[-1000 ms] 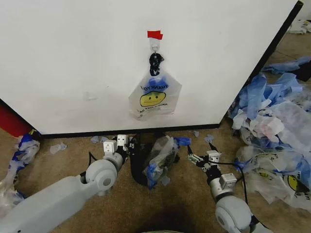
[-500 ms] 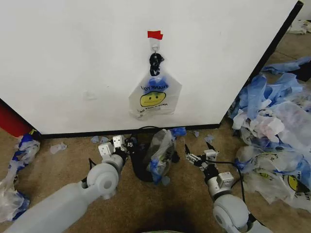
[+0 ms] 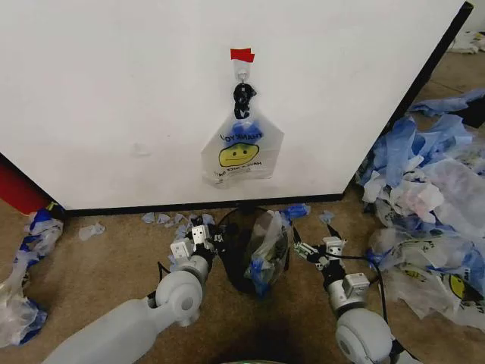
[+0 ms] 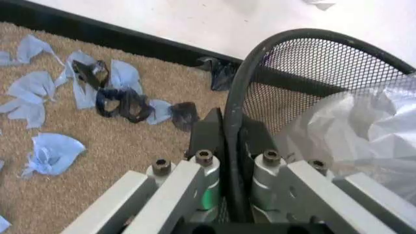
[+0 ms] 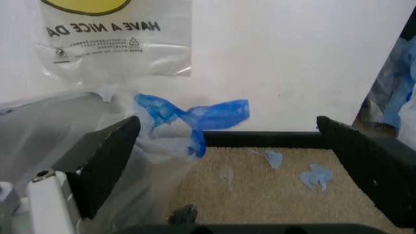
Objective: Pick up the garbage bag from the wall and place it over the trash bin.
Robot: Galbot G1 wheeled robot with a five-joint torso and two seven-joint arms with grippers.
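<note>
**Bin dragged right, bag still on hook**

Shifted rightward since earlier: round black wire-mesh trash bin (image 3: 254, 254), rim clamped in left gripper (image 3: 198, 236) jaws. Right gripper (image 3: 312, 248) beside it, jaws spread, empty. Smiley-print translucent garbage bag (image 3: 241, 152) unpicked on white wall (image 3: 114, 98).

This looks like a robot test area set up indoors rather than a home: a freestanding white wall (image 3: 114, 98) panel with black trim stands on brown carpet (image 3: 98, 265), and heaps of used plastic bags (image 3: 432, 197) lie beside it.
</note>
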